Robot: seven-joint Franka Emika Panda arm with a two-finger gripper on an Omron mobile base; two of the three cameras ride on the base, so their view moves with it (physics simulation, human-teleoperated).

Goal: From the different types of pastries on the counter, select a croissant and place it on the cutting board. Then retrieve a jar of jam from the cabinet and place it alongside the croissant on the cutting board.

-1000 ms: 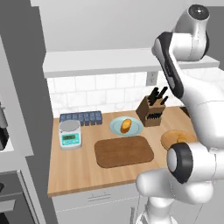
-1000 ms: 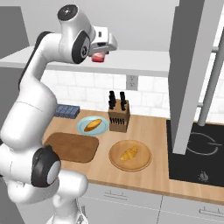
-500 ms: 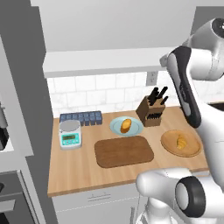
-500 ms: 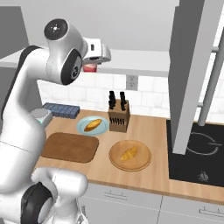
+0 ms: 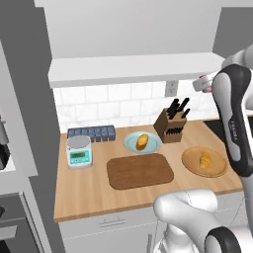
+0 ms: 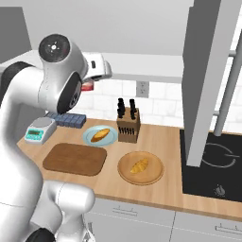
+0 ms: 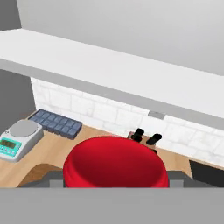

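My gripper [image 6: 90, 81] hangs high above the counter [image 6: 165, 182], just below the cabinet [image 6: 142, 72], shut on the jar of jam [image 6: 87, 87]. In the hand view the jar's red lid [image 7: 114, 162] sits between the fingertips [image 7: 51, 178]. In the left base view the gripper [image 5: 201, 82] peeks out from behind my forearm. The yellow croissant [image 5: 204, 160] [image 6: 139, 166] lies on a round tan wooden plate [image 5: 217, 170]. The orange-brown bun [image 5: 142, 142] rests on a pale blue plate [image 5: 129, 144]. The dark cutting board [image 5: 141, 171] [image 6: 74, 159] lies bare.
A knife block [image 5: 172, 126] stands at the back between the two plates. A kitchen scale [image 5: 79, 150] and a blue tray [image 5: 91, 132] sit at the left. A black cooktop [image 6: 212, 160] and a tall dark grey unit [image 6: 208, 71] bound the right side.
The arm has swung round, and the hand with the jar has dropped lower and leftward in the right base view. Nothing on the counter has moved.
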